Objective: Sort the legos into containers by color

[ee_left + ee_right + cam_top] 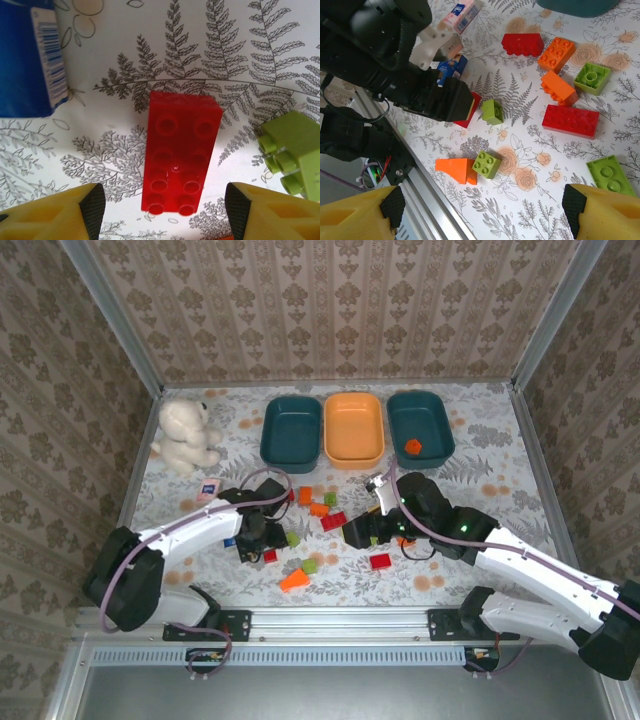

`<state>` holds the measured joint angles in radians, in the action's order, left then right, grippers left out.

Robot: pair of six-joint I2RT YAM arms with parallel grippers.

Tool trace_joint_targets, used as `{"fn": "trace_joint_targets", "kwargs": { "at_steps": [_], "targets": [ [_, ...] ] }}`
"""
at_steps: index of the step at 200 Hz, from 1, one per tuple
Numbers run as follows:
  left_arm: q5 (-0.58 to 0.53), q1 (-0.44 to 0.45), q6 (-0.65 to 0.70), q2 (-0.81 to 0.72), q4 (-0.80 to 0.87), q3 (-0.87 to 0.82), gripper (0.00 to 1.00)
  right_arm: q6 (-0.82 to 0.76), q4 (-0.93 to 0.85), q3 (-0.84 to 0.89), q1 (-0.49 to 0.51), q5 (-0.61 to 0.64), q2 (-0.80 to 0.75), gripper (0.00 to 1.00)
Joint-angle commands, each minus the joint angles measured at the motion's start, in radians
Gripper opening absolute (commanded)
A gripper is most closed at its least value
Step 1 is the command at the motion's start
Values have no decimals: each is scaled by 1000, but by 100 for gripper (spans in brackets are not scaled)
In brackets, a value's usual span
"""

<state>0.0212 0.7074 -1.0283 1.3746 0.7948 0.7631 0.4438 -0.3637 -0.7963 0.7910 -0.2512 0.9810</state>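
Sorting table, mid-task: I am holding my left claw (165,202) open over a red two-by-four plastic brick (180,150). Its yellow fingers (55,217) are standing either side of the brick, with a strip of the fern-printed table surface (125,60) showing in each gap, so nothing is gripped yet. The brick is lying flat, studs up, directly beneath the claw. Its long axis is running straight away from my wrist, square to the line between the fingers. By my reckoning, a plain squeeze is going to meet its two long sides.

A light green plastic brick (292,150), tipped on its side, is sitting just beside the right-hand finger. A small blue-and-white carton (27,60) is lying off to the far left. Both are apart from the red one.

My right claw (484,210) is hanging wide open and empty, well apart from that brick, which is peeping out from under my left claw in the right wrist view. A second red two-by-four brick (570,121) is lying nearer to the right claw, among orange and green pieces. So the left arm is the nearer one for this pick.

The containers are sitting in a row at the far edge: left dark teal plastic tub (291,430), orange plastic tub (354,428) and right dark teal plastic tub (428,412). The last is holding a single reddish-orange brick (413,447). All three are lying well beyond the red brick, away from my bases.
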Motion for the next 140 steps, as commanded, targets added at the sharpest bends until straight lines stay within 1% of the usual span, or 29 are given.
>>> {"fn": "trace_joint_targets", "kwargs": {
  "at_steps": [1, 28, 56, 68, 94, 107, 125, 140],
  "targets": [
    [-16, 4, 35, 39, -42, -7, 68, 2, 26, -4, 5, 16, 8, 85],
    [-14, 7, 69, 92, -59, 1, 64, 6, 26, -19, 5, 15, 30, 85],
    [-21, 7, 90, 103, -87, -22, 59, 12, 26, -27, 5, 24, 39, 84],
    [-18, 6, 101, 106, -104, -34, 54, 18, 26, -27, 5, 26, 41, 84],
    [-24, 6, 118, 102, -99, -35, 39, 36, 26, -26, 5, 30, 39, 84],
    [-38, 6, 122, 92, -85, -31, 28, 45, 29, -23, 5, 36, 35, 84],
    [-67, 9, 125, 58, -38, -14, 26, 48, 27, -29, 5, 47, 33, 84],
    [-105, 8, 142, 12, 30, 32, 26, 40, 7, -50, 3, 64, 34, 83]
  ]
}}
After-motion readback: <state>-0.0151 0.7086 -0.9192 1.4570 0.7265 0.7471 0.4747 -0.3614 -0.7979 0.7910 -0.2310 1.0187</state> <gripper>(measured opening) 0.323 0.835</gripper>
